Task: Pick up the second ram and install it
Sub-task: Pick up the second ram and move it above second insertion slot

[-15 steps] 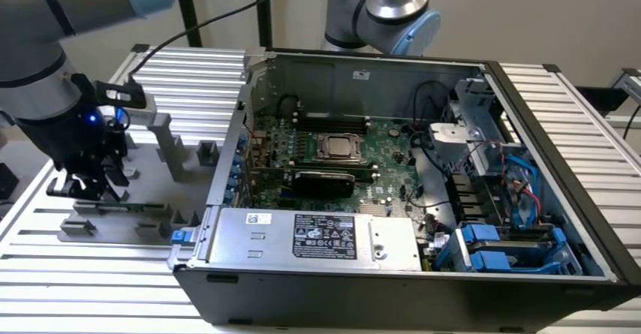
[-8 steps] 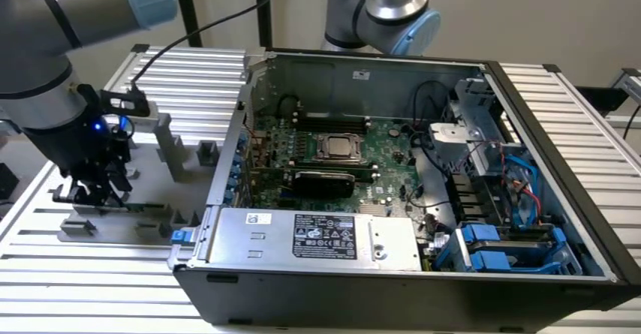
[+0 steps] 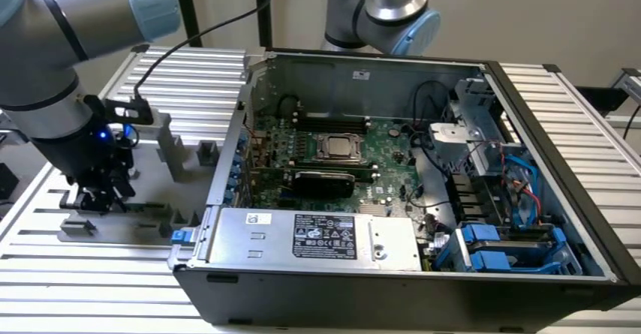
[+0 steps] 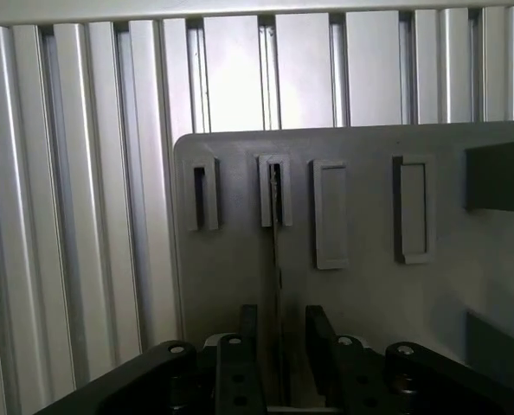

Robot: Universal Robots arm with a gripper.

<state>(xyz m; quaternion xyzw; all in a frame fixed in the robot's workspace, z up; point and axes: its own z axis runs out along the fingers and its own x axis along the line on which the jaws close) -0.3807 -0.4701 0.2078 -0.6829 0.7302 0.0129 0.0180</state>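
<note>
In the wrist view the second ram (image 4: 278,251) is a thin dark strip seen edge-on. It stands in a slot of the grey fixture plate (image 4: 369,303) and runs down between my black fingers (image 4: 247,341). My gripper (image 4: 281,313) straddles it, open, with a gap showing on each side of the strip. In the exterior view my gripper (image 3: 95,197) is low over the fixture plate (image 3: 150,180), at the exterior view's left of the open computer case (image 3: 401,274). Inside the case lie the green motherboard (image 3: 386,150) and the CPU socket (image 3: 338,148).
Grey fixture blocks (image 3: 173,154) stand upright on the plate between my gripper and the case wall. Several empty holders (image 4: 329,212) line the plate beside the ram's slot. A ribbed aluminium table (image 3: 90,274) carries everything. Another arm's base (image 3: 386,11) rises behind the case.
</note>
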